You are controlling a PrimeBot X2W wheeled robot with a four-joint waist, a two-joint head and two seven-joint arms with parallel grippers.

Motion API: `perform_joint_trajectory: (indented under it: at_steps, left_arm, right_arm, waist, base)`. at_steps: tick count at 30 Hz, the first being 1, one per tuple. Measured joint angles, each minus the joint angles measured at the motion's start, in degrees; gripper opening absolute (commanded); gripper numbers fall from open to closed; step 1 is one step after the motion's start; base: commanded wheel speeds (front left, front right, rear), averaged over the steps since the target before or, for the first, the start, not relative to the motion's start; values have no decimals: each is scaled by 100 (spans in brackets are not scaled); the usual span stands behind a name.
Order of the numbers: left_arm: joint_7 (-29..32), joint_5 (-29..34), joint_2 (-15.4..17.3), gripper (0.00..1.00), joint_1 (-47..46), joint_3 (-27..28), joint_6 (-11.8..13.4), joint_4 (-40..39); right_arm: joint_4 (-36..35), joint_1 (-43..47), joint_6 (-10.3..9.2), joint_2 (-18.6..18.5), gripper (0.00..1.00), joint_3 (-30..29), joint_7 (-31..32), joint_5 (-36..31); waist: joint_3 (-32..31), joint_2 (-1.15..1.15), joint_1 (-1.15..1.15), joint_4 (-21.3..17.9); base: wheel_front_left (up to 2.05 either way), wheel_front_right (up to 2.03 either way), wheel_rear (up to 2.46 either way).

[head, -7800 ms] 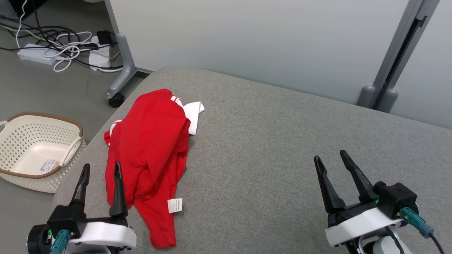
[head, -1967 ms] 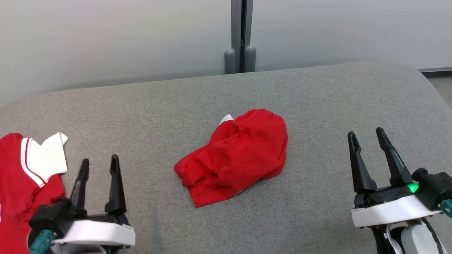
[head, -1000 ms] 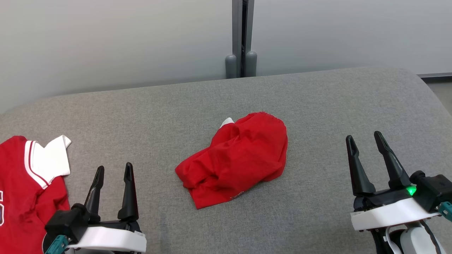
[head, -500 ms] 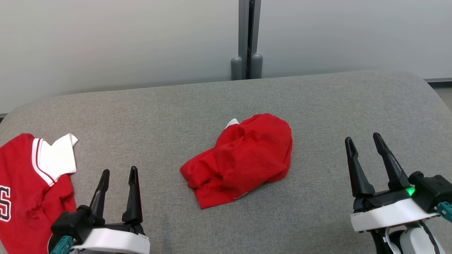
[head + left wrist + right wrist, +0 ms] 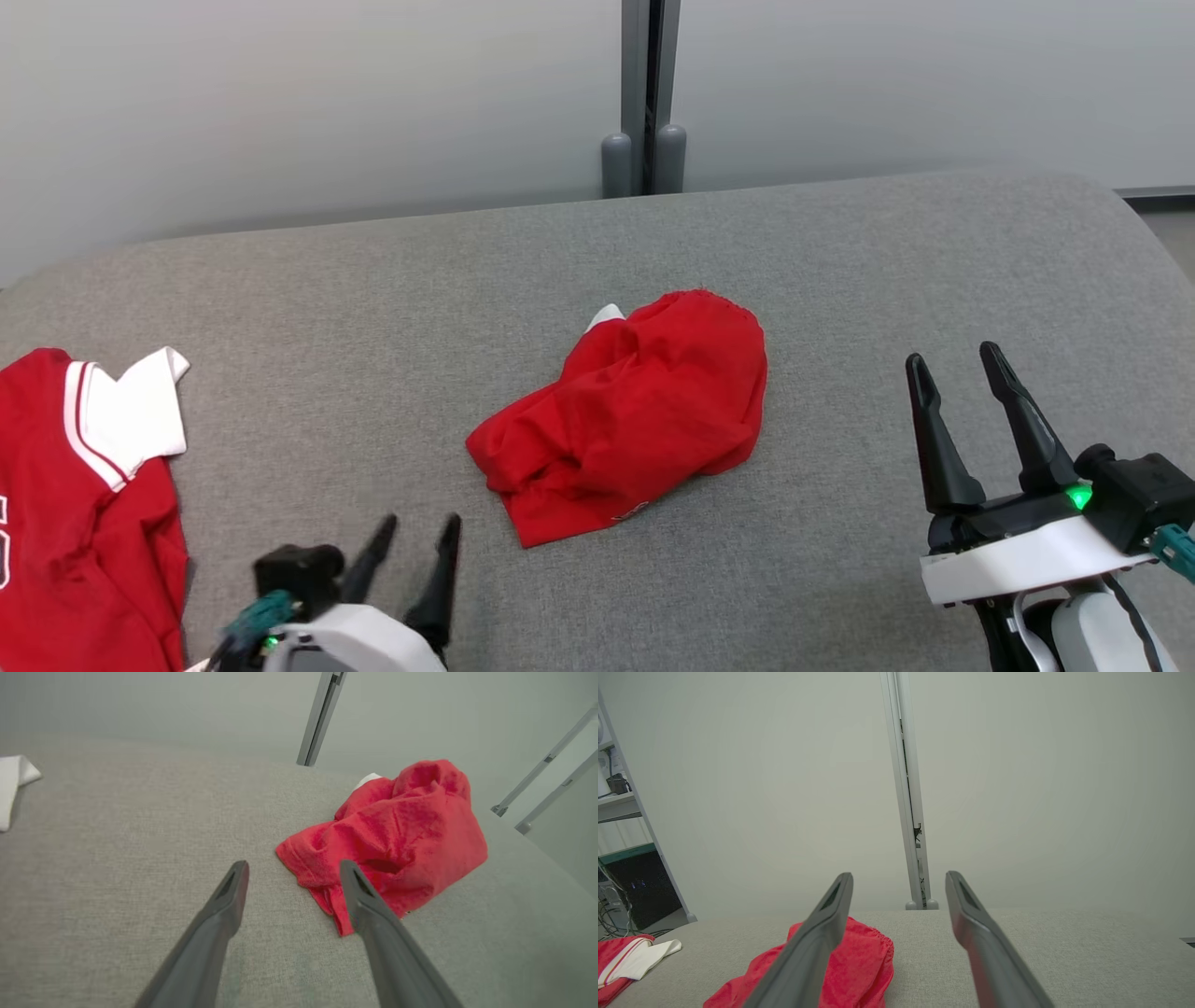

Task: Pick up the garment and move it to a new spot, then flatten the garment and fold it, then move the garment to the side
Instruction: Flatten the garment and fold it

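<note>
The crumpled red garment (image 5: 625,411) lies in a loose heap near the middle of the grey fabric-topped table (image 5: 373,308), with a small white scrap (image 5: 605,317) poking out at its far edge. From the left wrist its folds and near hem read much more clearly (image 5: 397,826), and there the left gripper (image 5: 294,870) is just short of that hem, jaws spread wide with nothing between them, one finger (image 5: 369,914) overlapping the cloth in the picture, though I cannot tell whether it touches. From the head the same left gripper (image 5: 417,525) sits low at the table's near edge, pointing toward the heap. The right gripper (image 5: 952,359) is well apart off to the side, jaws open and empty too. Its wrist camera looks level across the table, catching the garment (image 5: 864,961) low down, the grey partition post (image 5: 908,812) behind, and a shelf (image 5: 616,798) at far left. A second red jersey (image 5: 84,495) with a white collar (image 5: 140,415) lies at the table's left end.
</note>
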Motion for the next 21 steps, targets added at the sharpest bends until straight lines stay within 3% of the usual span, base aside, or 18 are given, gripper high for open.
perform_joint_trajectory:
  at_steps: [7,14,21]
  left_arm:
    - [1270,-180,30,100,-322,-501,-323,620]
    - [1669,-299,26,100,-669,-583,-398,967]
    - [1640,-435,35,100,-923,-553,-479,1399]
  right_arm:
    - [-1,-122,0,-8,100,67,0,26]
    - [-41,-204,0,-27,100,114,0,55]
    - [-45,-256,0,-12,100,132,0,65]
  waist:
    - [113,0,0,-180]
    - [201,0,0,-427]
    - [308,0,0,-669]
  base:
    - [0,0,0]
    - [0,0,0]
    - [0,0,0]
